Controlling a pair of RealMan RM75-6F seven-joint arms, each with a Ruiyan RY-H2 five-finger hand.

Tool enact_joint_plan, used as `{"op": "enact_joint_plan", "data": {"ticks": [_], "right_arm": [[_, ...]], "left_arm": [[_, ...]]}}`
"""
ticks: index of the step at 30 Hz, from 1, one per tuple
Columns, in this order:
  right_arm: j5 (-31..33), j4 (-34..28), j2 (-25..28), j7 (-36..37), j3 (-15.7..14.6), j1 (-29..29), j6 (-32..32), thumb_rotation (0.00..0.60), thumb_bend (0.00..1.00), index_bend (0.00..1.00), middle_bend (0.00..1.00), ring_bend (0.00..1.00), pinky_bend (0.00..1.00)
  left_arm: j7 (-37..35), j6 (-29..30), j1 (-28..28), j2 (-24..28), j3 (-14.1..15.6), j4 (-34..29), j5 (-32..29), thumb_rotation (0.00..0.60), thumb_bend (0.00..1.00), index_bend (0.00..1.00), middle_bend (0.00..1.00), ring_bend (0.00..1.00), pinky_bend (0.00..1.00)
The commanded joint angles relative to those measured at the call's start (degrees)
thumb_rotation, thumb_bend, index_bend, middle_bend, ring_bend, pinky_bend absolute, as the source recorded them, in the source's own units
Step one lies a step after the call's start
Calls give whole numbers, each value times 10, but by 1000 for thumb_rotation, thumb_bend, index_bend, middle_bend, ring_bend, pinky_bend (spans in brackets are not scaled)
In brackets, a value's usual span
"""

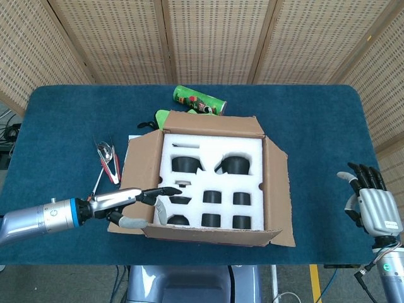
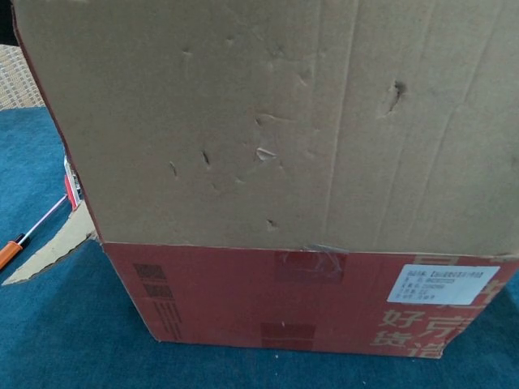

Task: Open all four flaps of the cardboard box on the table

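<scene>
The left hand [image 1: 136,203] pushes the near flap [image 2: 268,121] of the brown cardboard box [image 1: 211,180]; the right hand [image 1: 372,203] hovers open at the blue surface's [image 1: 63,126] right edge.

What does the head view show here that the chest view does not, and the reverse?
Only the head view shows the left hand at the near flap's left end, the right hand idle at the table's right edge, the white foam insert with dark round items, the green can behind the box, and the left, right and far flaps folded out. Only the chest view shows the box's red front wall with its white label and an orange-tipped pen. Both show the cardboard box, its near flap and the blue table.
</scene>
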Motion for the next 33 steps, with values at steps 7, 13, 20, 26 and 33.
{"op": "enact_joint_plan", "data": {"ticks": [7,13,20,26,33], "right_arm": [[0,-3,2,-3,-1,-1,2,600,1000,220,93,0,0],[-2,-5,2,-4,-3,-2,2,600,1000,220,93,0,0],[-2,-7,3,-4,-3,-3,5,600,1000,216,92,0,0],[-3,-8,3,-4,-4,-4,6,600,1000,216,93,0,0],[-4,-5,4,2,-5,-7,9,600,1000,216,92,0,0]], "left_arm": [[16,20,-25,-3,44,0,11,137,214,407,0,0,0],[28,26,-36,-6,66,-8,22,134,215,406,0,0,0],[45,41,-49,-4,93,-16,28,134,215,406,0,0,0],[53,38,-62,-4,111,-21,39,132,214,406,0,0,0],[64,18,-86,-9,135,-30,48,131,214,405,0,0,0]]}}
